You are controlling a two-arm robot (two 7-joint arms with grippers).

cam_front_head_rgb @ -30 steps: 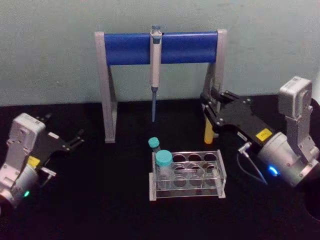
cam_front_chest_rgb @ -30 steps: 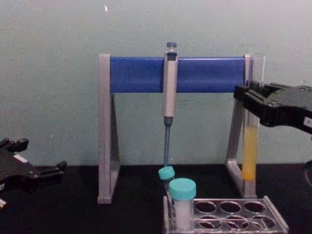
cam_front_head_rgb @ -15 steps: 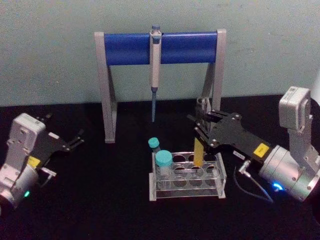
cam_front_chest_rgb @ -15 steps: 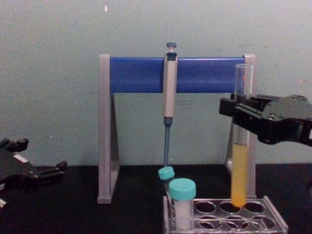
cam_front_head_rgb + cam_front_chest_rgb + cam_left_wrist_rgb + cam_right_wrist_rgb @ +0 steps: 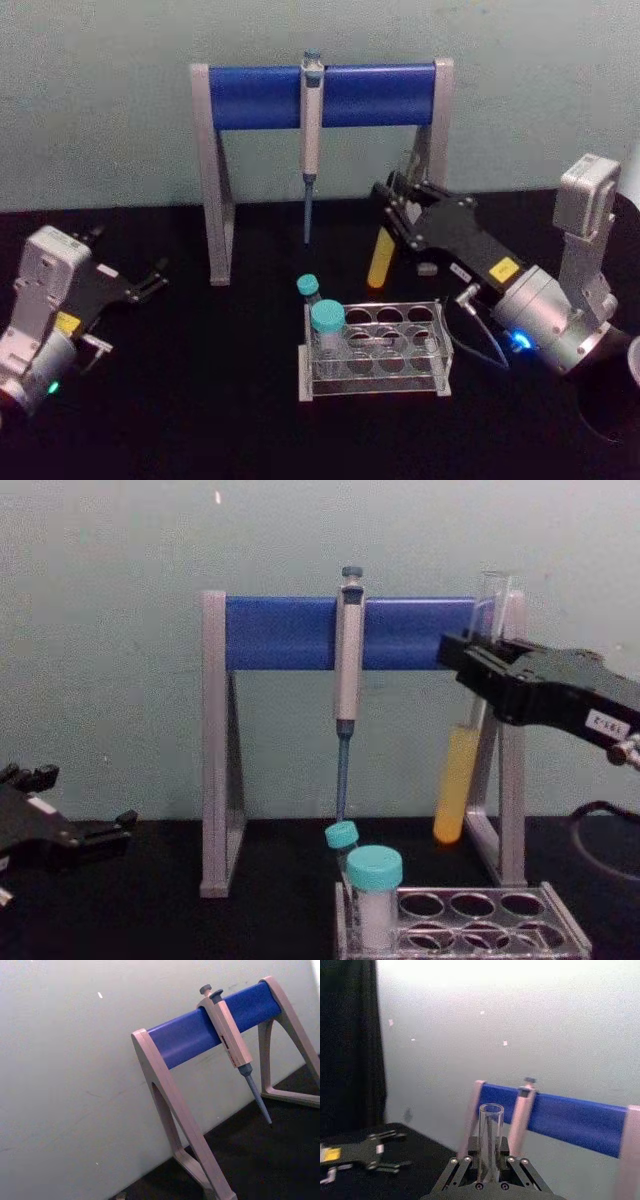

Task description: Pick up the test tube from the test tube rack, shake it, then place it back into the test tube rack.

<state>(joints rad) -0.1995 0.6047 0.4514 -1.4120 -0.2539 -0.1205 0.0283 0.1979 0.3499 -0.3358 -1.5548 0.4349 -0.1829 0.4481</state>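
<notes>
The test tube [image 5: 381,260] is a tall clear glass tube with yellow-orange liquid in its lower part. My right gripper [image 5: 400,205] is shut on its upper part and holds it tilted in the air, behind and above the test tube rack [image 5: 375,387]. From the chest the test tube [image 5: 456,790] hangs with its round bottom swung left, clear of the test tube rack [image 5: 562,922], and my right gripper [image 5: 472,662] is level with the blue crossbar. The right wrist view looks along the test tube [image 5: 490,1135] past its open mouth. My left gripper [image 5: 150,280] rests open at the far left.
A grey-legged stand with a blue crossbar [image 5: 320,95] stands at the back, and a grey-blue pipette [image 5: 311,140] hangs from it. Two teal-capped vials [image 5: 327,318] stand at the rack's left end. The right stand leg [image 5: 512,780] is close behind the tube.
Half a second ago the tube hung upright with its tip just over the rack's back row. It has since risen and swung back and left, tilting. The left arm has not moved.
</notes>
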